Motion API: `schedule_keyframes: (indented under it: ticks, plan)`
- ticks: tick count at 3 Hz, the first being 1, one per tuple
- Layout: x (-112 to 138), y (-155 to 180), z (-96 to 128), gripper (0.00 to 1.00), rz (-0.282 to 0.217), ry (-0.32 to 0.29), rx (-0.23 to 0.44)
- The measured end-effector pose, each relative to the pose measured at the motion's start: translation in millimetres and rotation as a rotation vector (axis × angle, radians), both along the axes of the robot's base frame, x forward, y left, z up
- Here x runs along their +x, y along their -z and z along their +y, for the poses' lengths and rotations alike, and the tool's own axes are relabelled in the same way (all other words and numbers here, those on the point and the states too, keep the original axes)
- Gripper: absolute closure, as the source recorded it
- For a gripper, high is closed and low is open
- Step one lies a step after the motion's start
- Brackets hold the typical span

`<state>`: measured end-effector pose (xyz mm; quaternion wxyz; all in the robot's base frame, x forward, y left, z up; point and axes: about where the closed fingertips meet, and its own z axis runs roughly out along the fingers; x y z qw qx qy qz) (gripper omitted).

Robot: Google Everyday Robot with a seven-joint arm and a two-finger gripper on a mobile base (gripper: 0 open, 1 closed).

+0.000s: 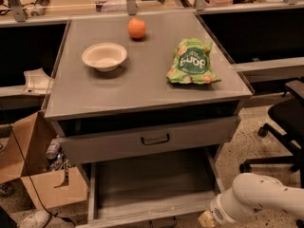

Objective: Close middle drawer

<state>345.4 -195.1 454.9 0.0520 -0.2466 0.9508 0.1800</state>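
Middle drawer (pixel 152 182) pulled out beneath the slightly open top drawer (pixel 190 134), your gripper (pixel 205 219) low at its front right corner, spread or pressed together you cannot tell, orange (pixel 137 28), bowl (pixel 104 56) and chip bag (pixel 192 63) on the counter (pixel 142 87).

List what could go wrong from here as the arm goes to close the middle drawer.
1. The claw sits at the bottom edge, by the right front corner of the middle drawer, not at its centre. A push from there could skew the fully extended drawer and jam it.
2. The top drawer hangs slightly open just above, so the arm might catch it while moving in.
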Motion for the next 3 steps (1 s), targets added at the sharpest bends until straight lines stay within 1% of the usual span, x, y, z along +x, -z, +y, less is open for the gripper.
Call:
schedule_keyframes:
  ticks: [1,2,3]
  plan:
    - [-13,19,-21,1.0,0.047,0.074,-0.013]
    - [-13,19,-21,1.0,0.047,0.074,-0.013]
    - [-9,50,-17,1.0,0.063,0.086,-0.041]
